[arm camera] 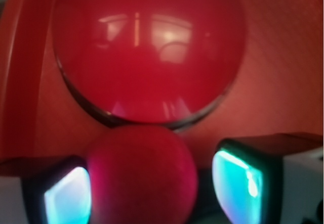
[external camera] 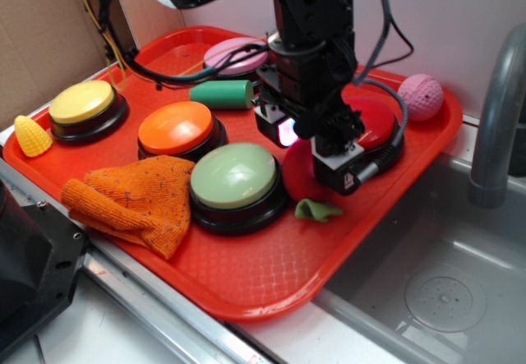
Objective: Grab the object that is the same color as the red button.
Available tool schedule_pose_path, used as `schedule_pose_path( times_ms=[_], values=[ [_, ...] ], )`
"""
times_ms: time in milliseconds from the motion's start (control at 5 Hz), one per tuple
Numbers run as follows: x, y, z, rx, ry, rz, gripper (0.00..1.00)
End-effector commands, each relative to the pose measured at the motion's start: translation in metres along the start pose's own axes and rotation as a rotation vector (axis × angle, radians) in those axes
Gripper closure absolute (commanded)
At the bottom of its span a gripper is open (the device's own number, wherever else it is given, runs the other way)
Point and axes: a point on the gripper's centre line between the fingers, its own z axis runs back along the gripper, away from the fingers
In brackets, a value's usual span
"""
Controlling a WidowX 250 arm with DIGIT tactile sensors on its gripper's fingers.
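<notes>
Between the jaws of our gripper [arm camera: 152, 193] sits the strawberry [arm camera: 143, 176], its fuzzy red body touching or nearly touching the rim of the red button [arm camera: 149, 52] just behind it. The jaws stand spread on either side of the toy, with a narrow gap showing at the right pad; we judge they have not yet closed on it. The green leaf [external camera: 316, 209] lies flat on the tray [external camera: 263, 274], poking out below the gripper.

We see two risks. A descent or closing stroke that drifts forward could strike the button's dome or press it. The plush is soft and rounded, so a pinch off its middle could squeeze it out sideways, or catch only the floppy leaf.

Around it, the pale green button [external camera: 234, 179] stands close on one side, hemming the approach. Farther off are the orange button [external camera: 175, 127], the orange cloth [external camera: 136, 200], the yellow button [external camera: 82, 101], a green cylinder [external camera: 222, 94] and the pink ball [external camera: 421, 95], all well clear.
</notes>
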Motion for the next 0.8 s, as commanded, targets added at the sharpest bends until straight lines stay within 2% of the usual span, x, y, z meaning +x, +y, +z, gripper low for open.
schedule_pose_path(
  times_ms=[0, 200, 400, 600],
  values=[
    [0.009, -0.008, 0.0, -0.03, -0.045, -0.017, 0.0],
    [0.006, -0.007, 0.003, -0.028, -0.068, 0.002, 0.95],
    [0.005, -0.003, 0.012, -0.036, -0.085, 0.015, 1.0],
    [0.004, 0.01, 0.038, -0.069, -0.103, -0.011, 1.0]
  ],
)
